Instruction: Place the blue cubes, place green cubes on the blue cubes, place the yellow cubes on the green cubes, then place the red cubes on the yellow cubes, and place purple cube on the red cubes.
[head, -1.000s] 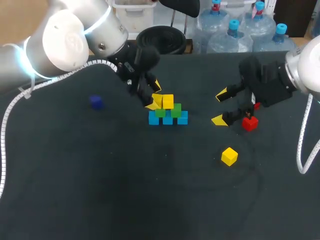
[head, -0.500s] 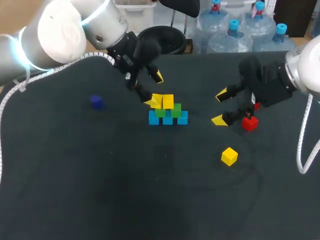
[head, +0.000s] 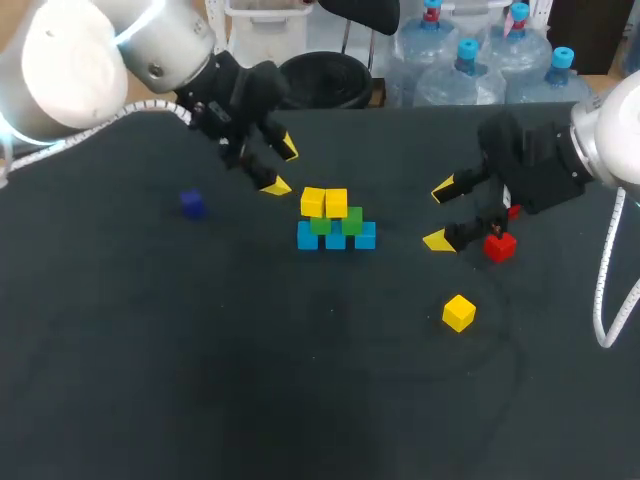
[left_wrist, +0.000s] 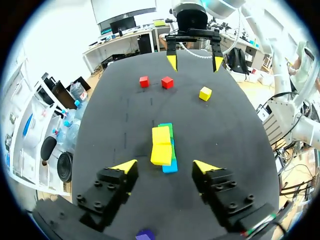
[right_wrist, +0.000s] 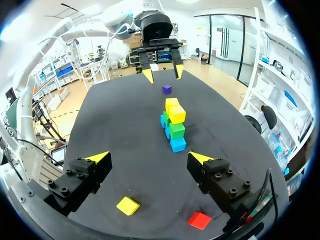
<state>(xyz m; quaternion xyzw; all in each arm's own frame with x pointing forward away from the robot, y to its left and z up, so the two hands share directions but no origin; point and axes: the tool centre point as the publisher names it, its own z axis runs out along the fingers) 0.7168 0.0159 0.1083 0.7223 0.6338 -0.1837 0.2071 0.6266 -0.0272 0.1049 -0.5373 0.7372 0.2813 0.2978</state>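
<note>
Standing near the middle of the table (head: 200, 350), the stack (head: 335, 222) shows three tiers. Three blue cubes (head: 335, 240) sit in a slightly spaced row on the table. Two green cubes (head: 352, 221) rest on them, and two yellow cubes (head: 313, 202) lie side by side on top. The red and purple tiers are not yet placed.

A loose yellow cube (head: 459, 312) lies to the right of the stack, toward the robot's side and well apart from it. One red cube (head: 499, 246) sits further right of the stack. A second red cube (left_wrist: 144, 81) is just beside the first; from the head view you see it only partly, behind the gripper body. The purple cube (head: 193, 205) lies alone, well to the left of the stack.

Your left gripper (head: 280, 168) hangs near the stack on its left far side, clear of it, fingers spread wide and holding nothing. Your right gripper (head: 440, 214) is right of the stack, between it and the red cubes. Its fingers are also spread wide and empty, and one tip is near the first red cube.
</note>
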